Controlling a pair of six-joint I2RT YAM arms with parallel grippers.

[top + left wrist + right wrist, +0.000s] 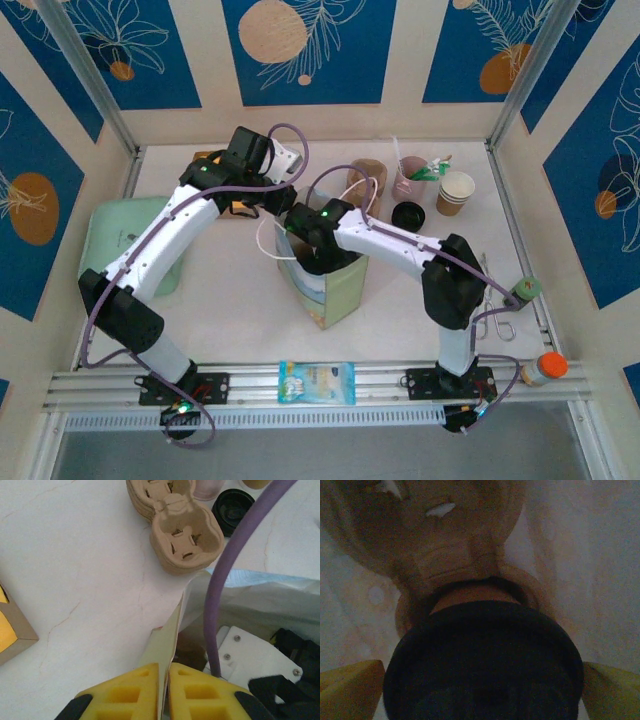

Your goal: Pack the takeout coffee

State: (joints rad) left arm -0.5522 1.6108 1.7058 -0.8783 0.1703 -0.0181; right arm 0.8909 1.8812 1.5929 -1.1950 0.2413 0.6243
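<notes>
Inside the paper bag (340,290) on the desk (235,300), the takeout coffee (485,645) sat between the wide-spread fingers of the right claw (482,680), which flanked its black lid. The left claw (164,680) was nearly closed, pinching the bag's rim.

1. The walls (350,85) are deep blue with cream leaf outlines and orange discs.
2. The tabletop (230,300) is white, faintly veined.
3. The paper bag (340,290) is pale green.
4. The takeout coffee (482,665) wears a black lid.
5. The left claw (164,680) has yellow fingers (125,695).
6. The cup carrier (182,535) is brown pulp; a cable (220,590) is purple.
</notes>
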